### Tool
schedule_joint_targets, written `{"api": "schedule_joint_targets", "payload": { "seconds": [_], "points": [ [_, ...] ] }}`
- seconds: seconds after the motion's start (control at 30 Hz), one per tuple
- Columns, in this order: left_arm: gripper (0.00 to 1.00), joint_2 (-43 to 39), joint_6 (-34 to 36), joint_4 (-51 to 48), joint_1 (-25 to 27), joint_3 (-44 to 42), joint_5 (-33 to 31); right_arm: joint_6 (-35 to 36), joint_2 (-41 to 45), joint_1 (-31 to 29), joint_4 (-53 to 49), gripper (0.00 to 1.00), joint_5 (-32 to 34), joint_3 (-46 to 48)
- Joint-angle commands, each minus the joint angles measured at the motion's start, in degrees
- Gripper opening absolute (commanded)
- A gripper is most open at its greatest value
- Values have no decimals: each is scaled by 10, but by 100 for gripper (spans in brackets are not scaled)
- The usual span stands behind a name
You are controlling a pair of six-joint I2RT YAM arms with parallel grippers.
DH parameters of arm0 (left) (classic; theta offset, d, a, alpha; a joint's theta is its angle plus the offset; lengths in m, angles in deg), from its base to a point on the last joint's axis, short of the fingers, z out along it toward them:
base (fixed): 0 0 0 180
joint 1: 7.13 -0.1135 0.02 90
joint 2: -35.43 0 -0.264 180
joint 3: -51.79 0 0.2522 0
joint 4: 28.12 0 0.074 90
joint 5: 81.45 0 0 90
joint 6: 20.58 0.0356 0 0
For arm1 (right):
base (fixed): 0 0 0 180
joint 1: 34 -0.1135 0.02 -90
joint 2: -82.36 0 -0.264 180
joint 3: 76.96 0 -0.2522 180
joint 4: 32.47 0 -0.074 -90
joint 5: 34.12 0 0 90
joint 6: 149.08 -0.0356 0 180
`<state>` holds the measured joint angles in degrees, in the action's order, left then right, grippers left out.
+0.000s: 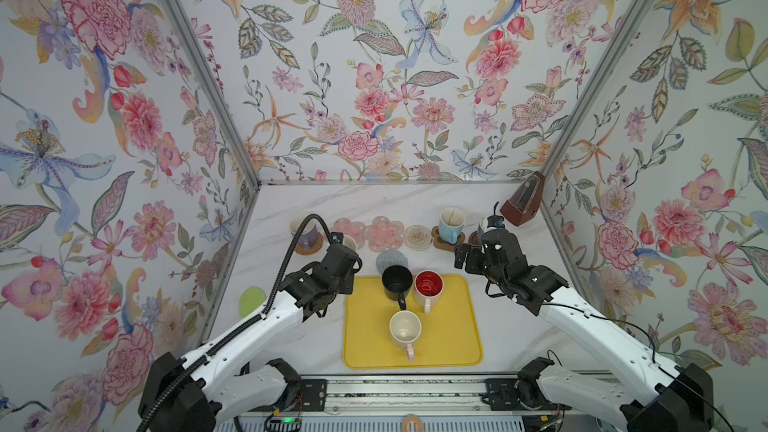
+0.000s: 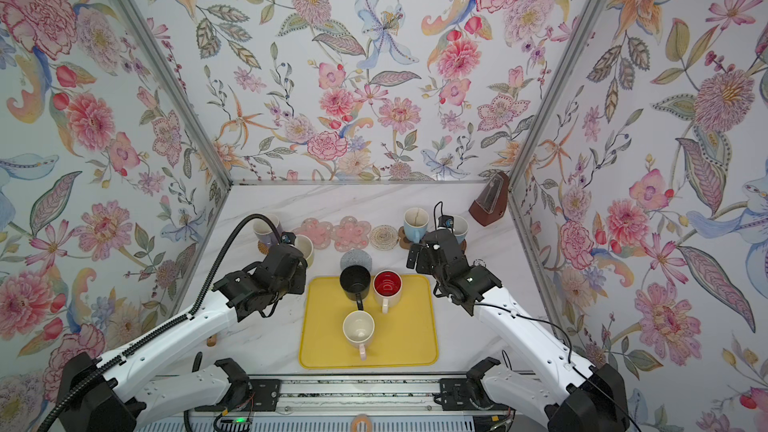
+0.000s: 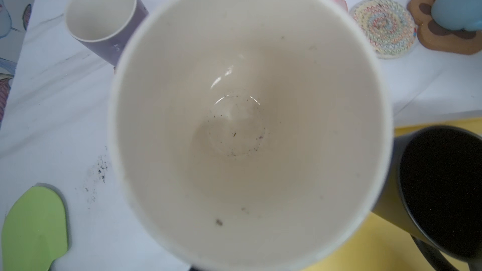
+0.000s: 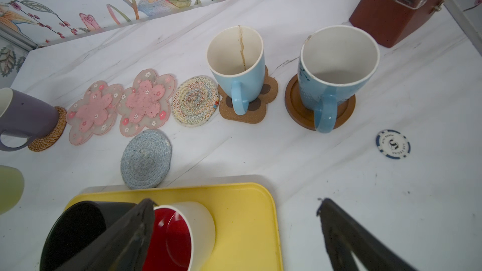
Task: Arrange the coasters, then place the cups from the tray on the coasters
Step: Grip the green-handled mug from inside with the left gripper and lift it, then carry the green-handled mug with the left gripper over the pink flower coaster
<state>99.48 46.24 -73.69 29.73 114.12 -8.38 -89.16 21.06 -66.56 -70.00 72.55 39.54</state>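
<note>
Yellow tray (image 1: 457,326) carries 3 cups: black mug (image 1: 397,282), red-lined mug (image 1: 429,286), cream mug (image 1: 405,330).
Left gripper (image 1: 343,249) pinches light green mug (image 3: 247,116) just off the tray's far left corner, beside lavender mug (image 1: 305,234). Right gripper (image 4: 234,200) spread wide, empty, near the tray's far right corner. Grey coaster (image 4: 146,159) bare at the tray's far edge.

Floral-papered walls (image 1: 374,76) enclose a white marble tabletop (image 1: 353,201) — brightly lit.
</note>
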Motion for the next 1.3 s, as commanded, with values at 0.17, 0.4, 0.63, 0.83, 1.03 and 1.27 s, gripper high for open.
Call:
{"api": "schedule_joint_targets", "payload": {
  "seconds": [0.17, 0.4, 0.63, 0.83, 1.03, 1.27],
  "points": [
    [0, 88, 63, 88, -61, 93, 1, -3, 24, -2, -8, 99, 1, 8],
    [0, 177, 78, 129, -96, 141, 19, -5, 35, -2, -13, 99, 5, 15],
    [0, 250, 87, 156, -120, 177, 28, -7, 45, -2, -20, 99, 7, 20],
    [0, 305, 75, 181, -143, 191, 46, -12, 56, -2, -27, 99, 8, 27],
    [0, 339, 69, 195, -154, 207, 50, -12, 64, -1, -37, 99, 11, 28],
    [0, 367, 62, 207, -162, 216, 61, -13, 71, 2, -43, 99, 13, 30]
  ]
}}
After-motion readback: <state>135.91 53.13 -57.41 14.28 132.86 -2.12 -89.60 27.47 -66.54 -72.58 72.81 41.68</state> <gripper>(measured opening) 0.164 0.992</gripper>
